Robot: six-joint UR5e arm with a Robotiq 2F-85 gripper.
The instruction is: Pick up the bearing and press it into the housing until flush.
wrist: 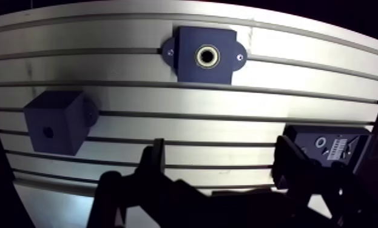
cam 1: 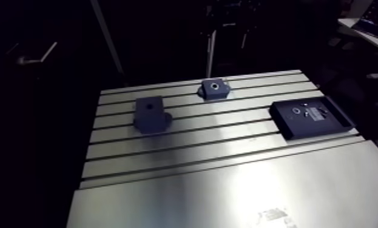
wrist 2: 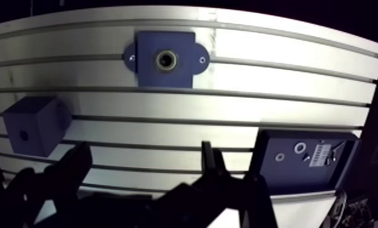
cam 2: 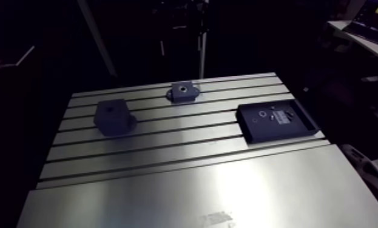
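Observation:
A dark blue flanged housing (wrist: 194,70) with a round, metal-lined bore stands at the far side of the slotted table, ahead of my gripper; the arm view shows it too (cam 1: 215,88). To the right lies a dark tray (wrist 2: 288,173), and on it a small pale ring that looks like the bearing (wrist 2: 300,147), a smaller ring and a labelled part. In the wrist view my gripper (wrist: 221,160) hangs above the table's near part, open, with nothing between its fingers. It is well short of the housing and to the left of the tray. The arm view does not show the gripper.
A dark blue cube-like block (wrist: 54,121) with a small hole stands on the table's left, also visible as the block (cam 1: 150,114) in the arm view. The slotted table (cam 1: 227,151) has bare metal between the three objects and towards its front edge.

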